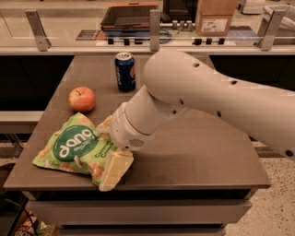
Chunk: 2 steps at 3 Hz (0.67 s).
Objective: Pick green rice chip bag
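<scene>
green rice chip bag, gripper over it

A dark brown bench is filling the middle of the room, its top taking on warm, yellowish light. Behind it a pale counter is running across the whole width, with metal brackets standing along it. A cardboard box is sitting on the far side at the right, near a dark flat tray. Speckled floor is showing at the lower right. The claw is hanging low over the bench's front left part, spread wide.
</scene>
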Each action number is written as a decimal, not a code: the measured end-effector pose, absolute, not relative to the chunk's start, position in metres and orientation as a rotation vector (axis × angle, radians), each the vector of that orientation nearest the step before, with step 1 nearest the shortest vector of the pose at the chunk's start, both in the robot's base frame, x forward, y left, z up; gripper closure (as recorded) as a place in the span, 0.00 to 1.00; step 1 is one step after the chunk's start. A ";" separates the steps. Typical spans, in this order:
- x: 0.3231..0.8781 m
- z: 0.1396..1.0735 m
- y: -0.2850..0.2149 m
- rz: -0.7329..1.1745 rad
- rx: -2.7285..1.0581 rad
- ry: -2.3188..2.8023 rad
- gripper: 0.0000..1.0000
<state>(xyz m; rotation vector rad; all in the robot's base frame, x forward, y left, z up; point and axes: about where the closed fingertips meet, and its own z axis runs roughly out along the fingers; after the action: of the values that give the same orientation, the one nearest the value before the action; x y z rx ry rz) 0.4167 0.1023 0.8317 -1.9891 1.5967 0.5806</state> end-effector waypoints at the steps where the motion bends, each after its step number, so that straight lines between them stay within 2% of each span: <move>1: 0.416 0.833 0.103 0.576 -1.991 1.593 0.39; 2: 0.414 0.835 0.104 0.572 -1.994 1.589 0.63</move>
<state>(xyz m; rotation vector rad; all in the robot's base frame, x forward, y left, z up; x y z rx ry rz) 0.4144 0.1039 0.8347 -1.9943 1.5893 0.5718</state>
